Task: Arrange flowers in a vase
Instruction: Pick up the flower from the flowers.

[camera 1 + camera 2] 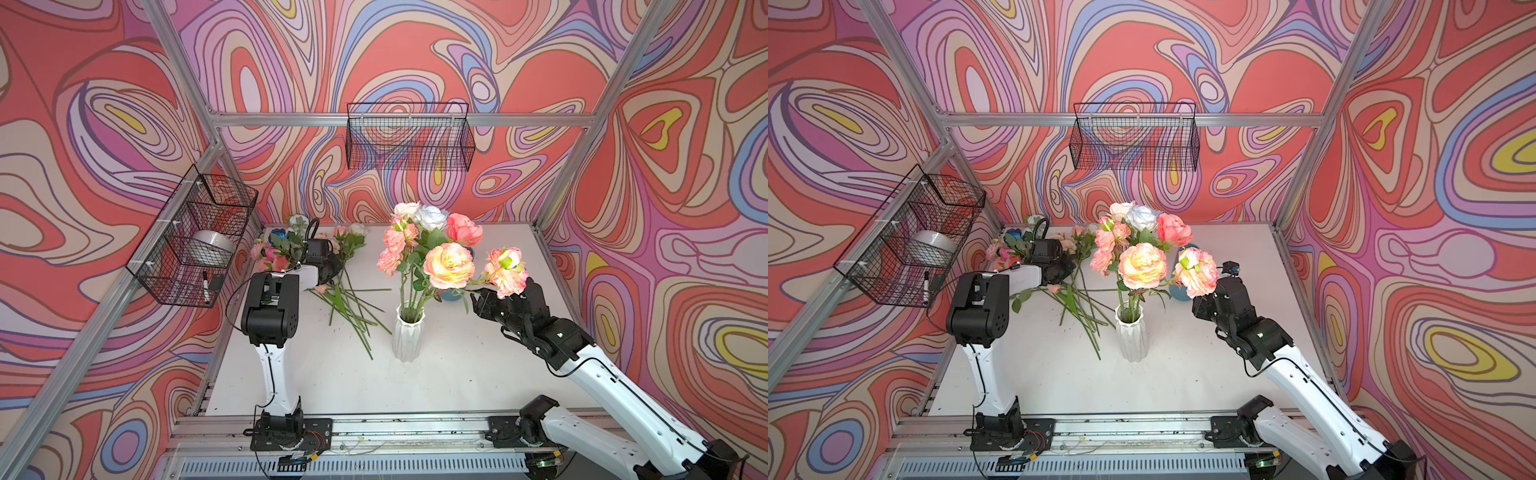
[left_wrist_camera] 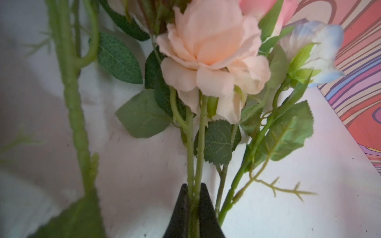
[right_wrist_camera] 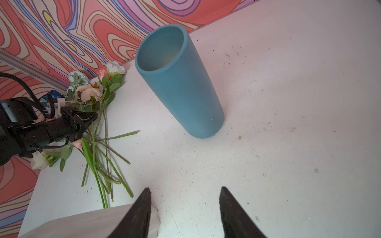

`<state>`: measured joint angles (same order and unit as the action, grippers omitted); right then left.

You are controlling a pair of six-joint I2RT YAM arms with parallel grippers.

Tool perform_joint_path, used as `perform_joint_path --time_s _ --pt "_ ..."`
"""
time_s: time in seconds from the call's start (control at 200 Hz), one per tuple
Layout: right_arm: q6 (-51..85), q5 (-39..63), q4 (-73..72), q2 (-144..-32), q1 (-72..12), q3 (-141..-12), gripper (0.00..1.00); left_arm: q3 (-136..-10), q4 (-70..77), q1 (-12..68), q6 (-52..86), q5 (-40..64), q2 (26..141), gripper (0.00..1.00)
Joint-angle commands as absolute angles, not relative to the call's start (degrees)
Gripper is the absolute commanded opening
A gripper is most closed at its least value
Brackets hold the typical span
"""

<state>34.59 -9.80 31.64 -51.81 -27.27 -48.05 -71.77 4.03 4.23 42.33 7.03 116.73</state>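
Jaws first: on our left gripper point(image 2: 193, 185) they're clamped tight on two thin green stems point(image 2: 195, 154) of a peach rose point(image 2: 212, 57), bottom centre of the left wrist view. Our right gripper point(image 3: 185, 191) is about half open, gripping nothing, just bare table point(image 3: 288, 144) under it.

In both top views the white ribbed vase point(image 1: 409, 338) stands lower centre, already holding a bunch of pink, peach, white and pale blue roses point(image 1: 449, 266). Just behind it, mostly hidden by blooms, sits a teal vase point(image 3: 179, 86), upright.

The other flowers point(image 1: 351, 241) lie in a loose pile left of centre, stems fanned toward the white vase. A deep blue rose point(image 1: 276, 237) is at the far edge. Way back, upper centre, a black wire basket point(image 1: 409, 141) hangs on the wall.
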Motion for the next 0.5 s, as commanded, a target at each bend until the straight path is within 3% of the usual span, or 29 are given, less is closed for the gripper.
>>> perform_joint_path --time_s 0.0,0.37,0.496 --pt "34.10 -11.07 32.82 -51.51 -26.91 -49.65 0.55 -68.72 7.69 3.78 43.51 5.05 108.01 0.00" --pt "34.32 -10.64 32.29 -51.28 -26.94 -49.55 0.54 -58.21 11.08 4.29 41.88 5.34 74.04 0.00" --pt "34.54 -10.26 32.25 -51.26 -26.90 -49.66 0.54 -59.07 7.64 7.89 37.17 4.44 61.85 0.00"
